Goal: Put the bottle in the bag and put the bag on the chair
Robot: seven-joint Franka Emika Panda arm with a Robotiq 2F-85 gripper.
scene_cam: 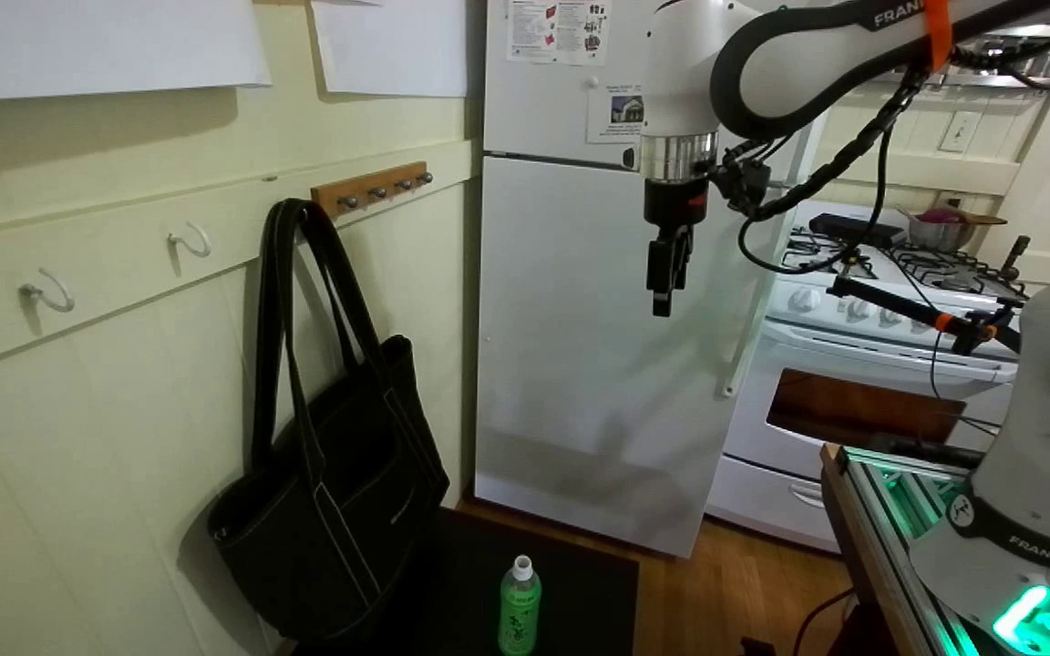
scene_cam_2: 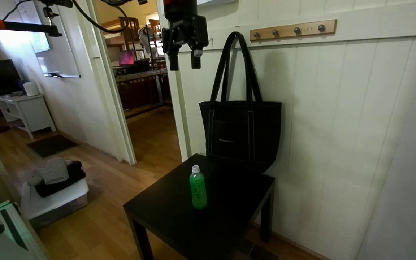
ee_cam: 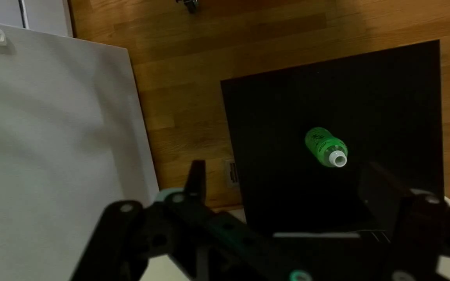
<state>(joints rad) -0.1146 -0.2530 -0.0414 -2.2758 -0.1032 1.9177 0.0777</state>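
Observation:
The green bottle (scene_cam: pixel 519 606) with a white top stands upright on the near-black flat seat of the chair (scene_cam_2: pixel 164 209). In the wrist view the bottle (ee_cam: pixel 324 145) shows from above, beyond the fingers. Against the wall the black bag (scene_cam_2: pixel 244 133) hangs by its long looped handles (scene_cam: pixel 281 273); its lower part is over the seat's wall side, and whether it touches the seat I cannot tell. High above the chair, my gripper (scene_cam_2: pixel 185 65) points down, fingers (scene_cam_2: pixel 174 62) wide apart with nothing between them. The bag's inside is too dark to make out.
A white refrigerator (scene_cam: pixel 607 364) stands beside the chair, with a stove (scene_cam: pixel 862 392) past it. On the wall are a wooden peg rail (scene_cam_2: pixel 294 30) and two white hooks (scene_cam: pixel 190 241). A lidded box (scene_cam_2: pixel 58 202) with clothes sits on the floor.

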